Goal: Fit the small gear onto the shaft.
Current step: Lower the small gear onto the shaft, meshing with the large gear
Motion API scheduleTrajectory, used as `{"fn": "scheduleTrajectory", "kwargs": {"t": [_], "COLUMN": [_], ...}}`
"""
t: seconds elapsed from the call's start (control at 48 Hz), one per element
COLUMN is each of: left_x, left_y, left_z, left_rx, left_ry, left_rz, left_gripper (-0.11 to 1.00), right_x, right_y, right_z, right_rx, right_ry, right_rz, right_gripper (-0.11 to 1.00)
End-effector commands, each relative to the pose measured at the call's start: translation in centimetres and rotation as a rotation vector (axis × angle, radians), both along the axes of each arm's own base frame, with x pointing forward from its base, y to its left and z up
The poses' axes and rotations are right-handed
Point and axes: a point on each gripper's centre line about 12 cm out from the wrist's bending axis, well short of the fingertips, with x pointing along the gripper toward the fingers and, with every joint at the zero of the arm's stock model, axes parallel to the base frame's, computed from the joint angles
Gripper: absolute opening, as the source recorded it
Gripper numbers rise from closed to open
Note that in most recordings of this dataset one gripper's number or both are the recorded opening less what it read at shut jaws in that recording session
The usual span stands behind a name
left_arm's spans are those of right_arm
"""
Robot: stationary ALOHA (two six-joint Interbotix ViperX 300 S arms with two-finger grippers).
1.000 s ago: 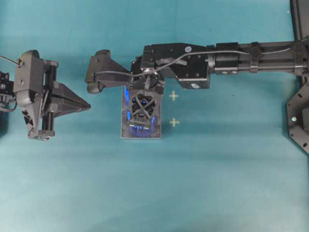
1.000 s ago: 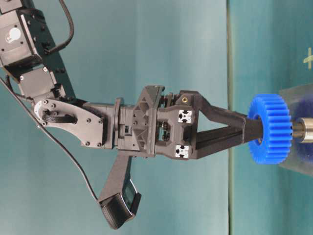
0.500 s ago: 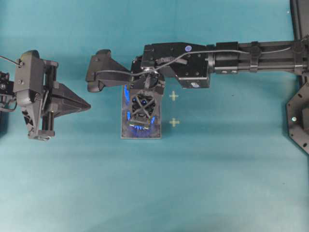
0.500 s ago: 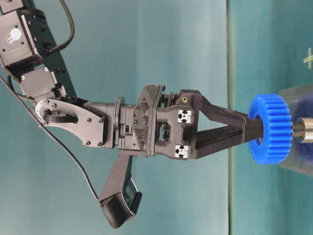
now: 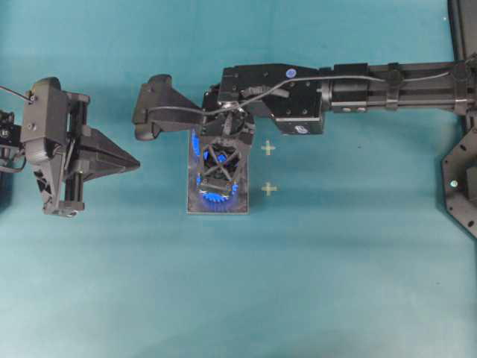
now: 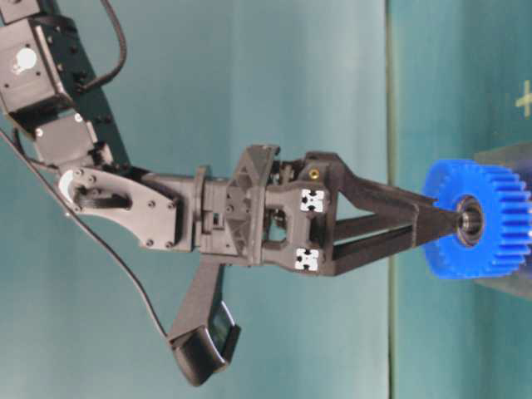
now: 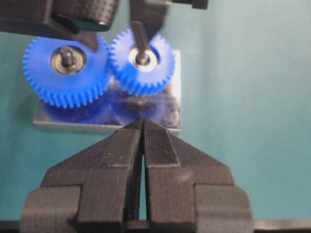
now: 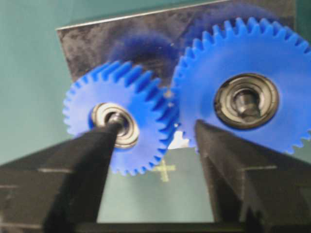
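The small gear (image 8: 121,116) is bright blue with a silver hub. It sits low around the shaft on the grey plate (image 8: 97,43), its teeth meshed with the larger blue gear (image 8: 248,92). The shaft's tip shows inside the hub. My right gripper (image 8: 158,128) stands open above both gears, one fingertip (image 8: 104,138) over the small gear's hub, the other (image 8: 214,145) beside the larger gear. In the left wrist view the small gear (image 7: 141,60) is right of the larger gear (image 7: 65,65). My left gripper (image 7: 142,122) is shut and empty, just short of the plate's edge (image 7: 107,125).
Seen from overhead, the right arm (image 5: 313,89) reaches in from the right across the plate (image 5: 216,207). The left gripper (image 5: 134,160) points at it from the left. Two pale cross marks (image 5: 268,189) lie on the teal table just right of the plate.
My right gripper has opened and let go of the small gear, which has slid down the shaft towards the plate. The left arm has not moved.
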Motion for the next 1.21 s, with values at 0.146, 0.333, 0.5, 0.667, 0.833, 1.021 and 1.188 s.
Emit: {"fn": "scheduleTrajectory", "kwargs": {"t": [0.146, 0.333, 0.5, 0.667, 0.833, 1.021, 1.188], "left_x": [0.2, 0.3, 0.3, 0.3, 0.3, 0.3, 0.3], "left_y": [0.0, 0.0, 0.0, 0.0, 0.0, 0.0, 0.0], "left_z": [0.8, 0.8, 0.8, 0.8, 0.9, 0.7, 0.7], "left_rx": [0.002, 0.002, 0.002, 0.001, -0.002, 0.0, 0.001], "left_ry": [-0.031, -0.031, -0.029, -0.029, -0.031, -0.026, -0.026], "left_rz": [-0.003, -0.003, -0.003, -0.002, -0.001, -0.002, -0.002], "left_gripper": [0.0, 0.0, 0.0, 0.0, 0.0, 0.0, 0.0], "right_x": [0.1, -0.1, 0.0, -0.3, -1.2, -1.3, -1.0], "right_y": [-0.2, -0.5, -1.0, -0.8, 0.0, 0.1, -0.3], "right_z": [1.8, 1.9, 1.2, 0.6, 0.2, 1.9, 3.8], "right_rx": [-0.01, -0.025, -0.025, -0.016, -0.007, -0.011, -0.02], "right_ry": [-0.036, -0.029, -0.018, 0.003, 0.033, -0.031, -0.088], "right_rz": [-0.008, -0.007, -0.016, -0.018, -0.035, -0.051, -0.061], "right_gripper": [0.66, 0.5, 0.22, 0.22, 0.22, 0.22, 0.22]}}
